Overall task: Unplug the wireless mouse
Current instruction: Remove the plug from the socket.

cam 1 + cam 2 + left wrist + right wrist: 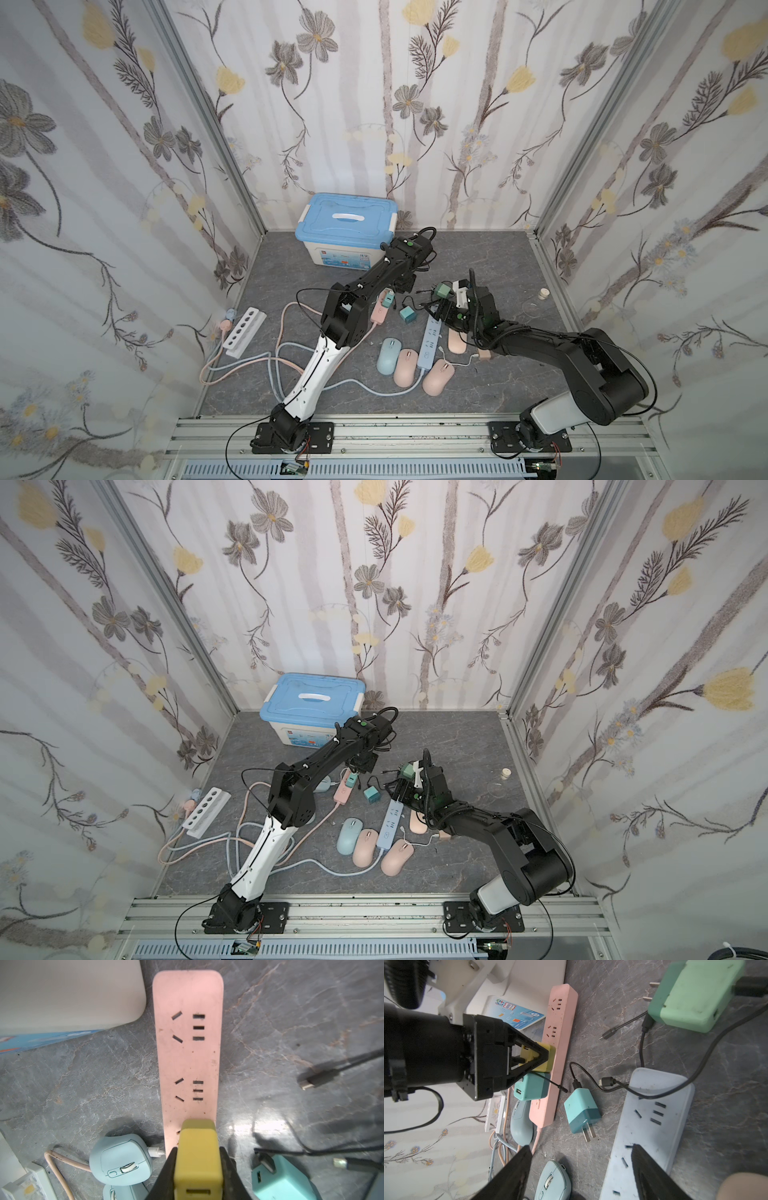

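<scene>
Left hand [197, 1153] is clamped on the yellow charger [197, 1138], one finger on each flank. The charger sits plugged into the pink power strip [188, 1053] with no prongs in sight, so I judge the grasp made and the pull not yet begun. Just beside it on the tabletop [83, 1076] lies the blue wireless mouse [120, 1159], a white plug [154, 1151] in its nose. The lead runs behind a finger and I cannot tell where it ends. What is left, as I read it, is to draw the charger off the strip or the white plug out of the mouse.

Room is tight close in. A teal charger [529, 1088] is plugged in just beside the yellow one, and a loose teal charger [581, 1111] with black cables [642, 1049] lies near the strip's other side. Straight off the strip's face looks free. Nothing holds the strip down, so it may lift with the pull. Farther off, the storage box [347, 232] stands close to the strip's far end. Right hand [581, 1147] hangs with jaws wide apart and empty above the blue power strip [654, 1126].
</scene>
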`<action>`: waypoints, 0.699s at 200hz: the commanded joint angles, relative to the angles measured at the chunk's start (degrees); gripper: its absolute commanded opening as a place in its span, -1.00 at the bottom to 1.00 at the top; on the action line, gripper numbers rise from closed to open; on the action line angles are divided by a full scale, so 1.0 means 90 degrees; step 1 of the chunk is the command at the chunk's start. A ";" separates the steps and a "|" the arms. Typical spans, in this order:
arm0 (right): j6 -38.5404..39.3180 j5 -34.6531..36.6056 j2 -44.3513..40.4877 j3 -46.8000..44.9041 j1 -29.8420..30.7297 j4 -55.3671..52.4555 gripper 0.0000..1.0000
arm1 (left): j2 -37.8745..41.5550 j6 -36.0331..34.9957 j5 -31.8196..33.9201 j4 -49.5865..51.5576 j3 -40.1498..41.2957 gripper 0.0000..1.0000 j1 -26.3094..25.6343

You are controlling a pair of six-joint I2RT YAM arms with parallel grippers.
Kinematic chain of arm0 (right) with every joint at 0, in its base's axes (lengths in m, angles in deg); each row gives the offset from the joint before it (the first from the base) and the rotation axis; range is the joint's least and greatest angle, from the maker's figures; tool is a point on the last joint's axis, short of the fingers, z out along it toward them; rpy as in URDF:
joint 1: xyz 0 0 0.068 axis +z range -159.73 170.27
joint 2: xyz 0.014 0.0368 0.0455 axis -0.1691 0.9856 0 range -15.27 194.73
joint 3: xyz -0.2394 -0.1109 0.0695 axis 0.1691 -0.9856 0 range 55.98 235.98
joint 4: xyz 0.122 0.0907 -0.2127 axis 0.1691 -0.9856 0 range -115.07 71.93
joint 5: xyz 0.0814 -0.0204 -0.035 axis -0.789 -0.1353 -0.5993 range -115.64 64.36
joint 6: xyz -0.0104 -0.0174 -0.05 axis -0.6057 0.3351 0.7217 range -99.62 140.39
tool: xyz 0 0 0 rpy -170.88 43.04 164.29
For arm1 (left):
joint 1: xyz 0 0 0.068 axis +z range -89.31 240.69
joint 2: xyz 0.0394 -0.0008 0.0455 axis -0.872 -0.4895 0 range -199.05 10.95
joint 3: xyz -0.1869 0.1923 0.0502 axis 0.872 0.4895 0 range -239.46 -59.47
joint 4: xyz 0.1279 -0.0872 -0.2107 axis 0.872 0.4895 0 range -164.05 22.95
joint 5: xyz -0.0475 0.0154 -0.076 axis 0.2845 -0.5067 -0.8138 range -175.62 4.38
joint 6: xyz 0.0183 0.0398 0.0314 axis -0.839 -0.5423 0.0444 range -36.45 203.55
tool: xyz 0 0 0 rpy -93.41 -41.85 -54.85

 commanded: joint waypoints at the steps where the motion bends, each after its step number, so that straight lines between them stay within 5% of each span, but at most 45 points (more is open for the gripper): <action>1: 0.0062 -0.0166 0.0141 0.0162 0.0004 0.0753 0.52 | 0.0756 -0.0235 -0.0486 -0.0927 0.0778 -1.00 -0.0042; 62: -0.0243 -0.0469 0.1121 0.1022 -0.0022 0.1984 0.57 | 0.2374 -0.0461 -0.1224 -0.2802 0.3211 -1.00 -0.0032; 140: -0.0693 -0.0736 0.2385 0.2016 -0.0112 0.2255 0.57 | 0.3024 -0.0655 -0.1547 -0.3430 0.4098 -1.00 -0.0025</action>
